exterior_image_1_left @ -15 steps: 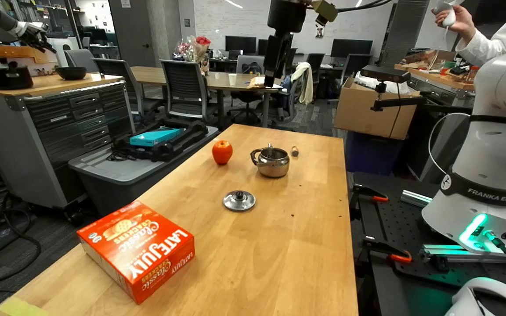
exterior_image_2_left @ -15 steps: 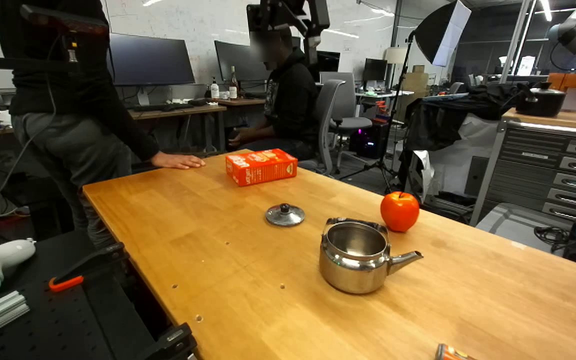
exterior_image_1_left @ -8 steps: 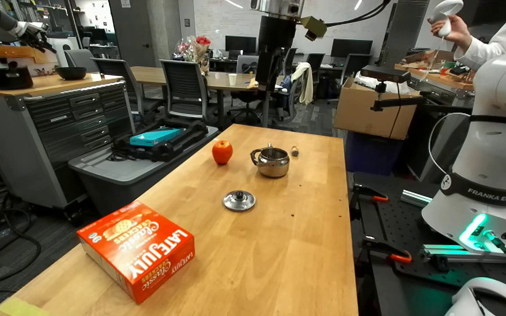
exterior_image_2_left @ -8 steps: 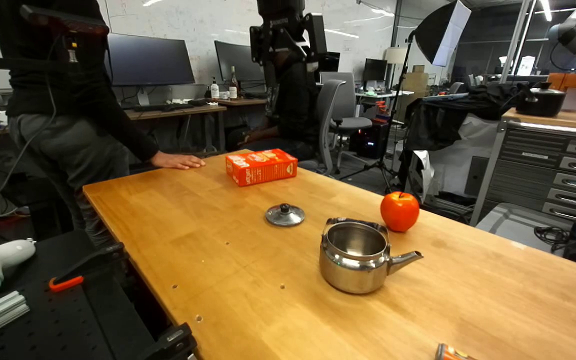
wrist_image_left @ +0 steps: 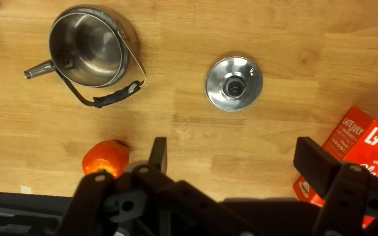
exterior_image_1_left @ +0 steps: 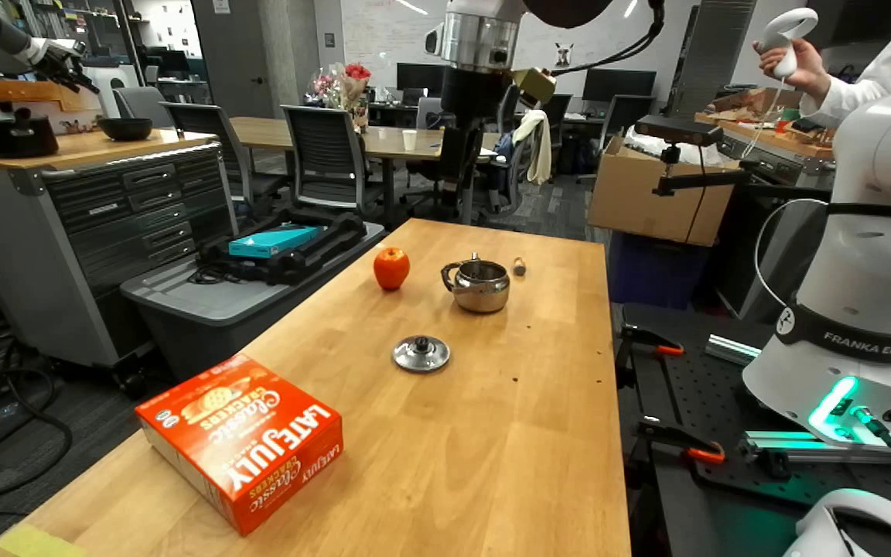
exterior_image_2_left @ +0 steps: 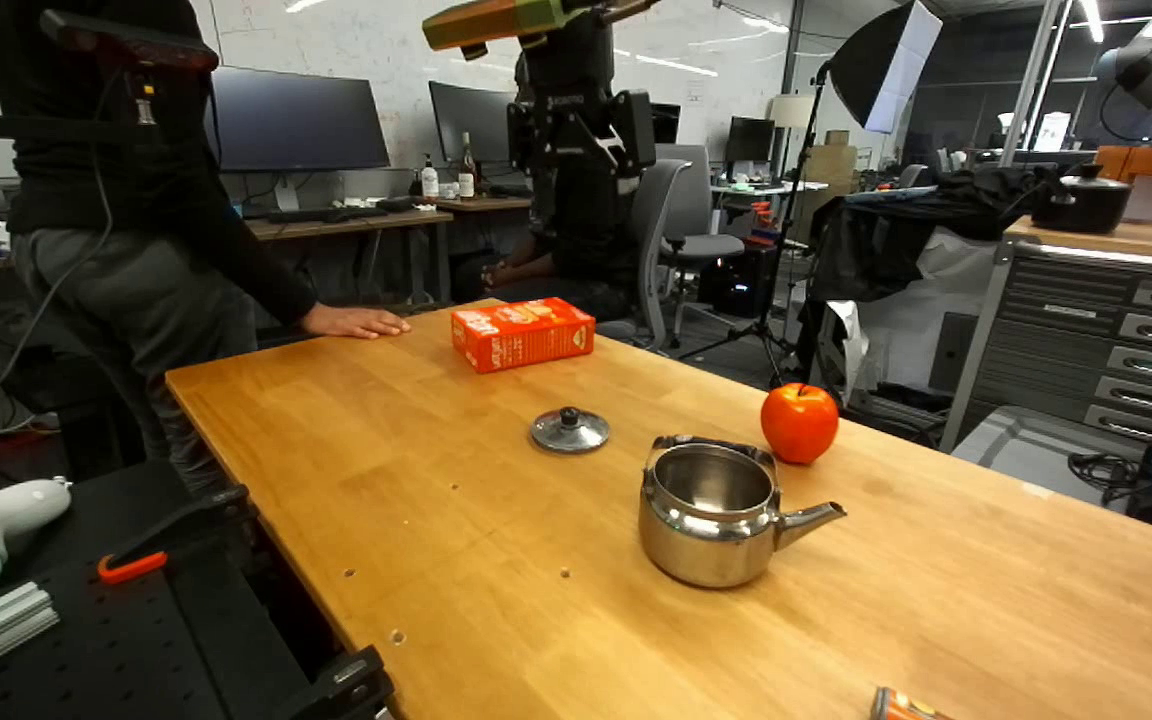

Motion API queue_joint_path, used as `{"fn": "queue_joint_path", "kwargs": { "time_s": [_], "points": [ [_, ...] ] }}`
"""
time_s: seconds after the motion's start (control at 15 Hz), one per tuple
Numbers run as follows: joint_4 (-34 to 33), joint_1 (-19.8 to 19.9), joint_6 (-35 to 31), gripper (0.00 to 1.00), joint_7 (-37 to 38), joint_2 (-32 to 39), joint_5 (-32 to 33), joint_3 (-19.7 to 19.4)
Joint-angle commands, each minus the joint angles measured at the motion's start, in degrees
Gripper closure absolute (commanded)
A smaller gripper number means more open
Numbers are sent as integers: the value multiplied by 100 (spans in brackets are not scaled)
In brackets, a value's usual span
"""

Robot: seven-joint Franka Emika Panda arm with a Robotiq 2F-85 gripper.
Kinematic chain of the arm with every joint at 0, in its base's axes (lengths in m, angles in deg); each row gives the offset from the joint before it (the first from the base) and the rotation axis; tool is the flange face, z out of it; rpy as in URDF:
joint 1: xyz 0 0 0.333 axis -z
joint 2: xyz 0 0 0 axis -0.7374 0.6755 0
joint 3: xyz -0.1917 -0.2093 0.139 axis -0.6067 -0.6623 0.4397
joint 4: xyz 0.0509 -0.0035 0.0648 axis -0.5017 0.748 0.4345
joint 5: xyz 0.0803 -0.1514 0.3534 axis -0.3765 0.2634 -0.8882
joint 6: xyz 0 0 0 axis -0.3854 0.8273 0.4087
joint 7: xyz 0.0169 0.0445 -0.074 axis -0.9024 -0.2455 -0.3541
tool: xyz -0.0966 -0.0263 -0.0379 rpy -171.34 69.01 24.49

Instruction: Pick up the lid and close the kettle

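Silver lid (wrist_image_left: 234,84) is lying on the wooden table (exterior_image_1_left: 507,433), and the uncovered kettle (exterior_image_2_left: 706,540) is standing near it.
In the wrist view the gripper (wrist_image_left: 231,144) is hanging above the table, released, its jaws standing wide apart. The lid is resting flat, its dark knob (wrist_image_left: 235,88) facing up, between the kettle and an orange-red cracker box (exterior_image_1_left: 240,441) and touching neither. The kettle is standing upright; its spout (exterior_image_2_left: 811,522) is pointing away from the lid, and its handle (wrist_image_left: 117,95) is leaning down over the side toward the red fruit (exterior_image_2_left: 800,424), which is sitting near. In an exterior view a person's hand (exterior_image_2_left: 356,322) is resting on the table, apart from the box.
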Motion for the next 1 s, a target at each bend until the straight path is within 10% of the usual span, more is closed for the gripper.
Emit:
{"fn": "queue_joint_path", "kwargs": {
  "time_s": [0.0, 0.93],
  "points": [
    [-149, -68, -221, 0, -182, 303, -57, 45],
    [-294, -258, -1086, 0, 126, 1371, 735, 164]
  ]
}}
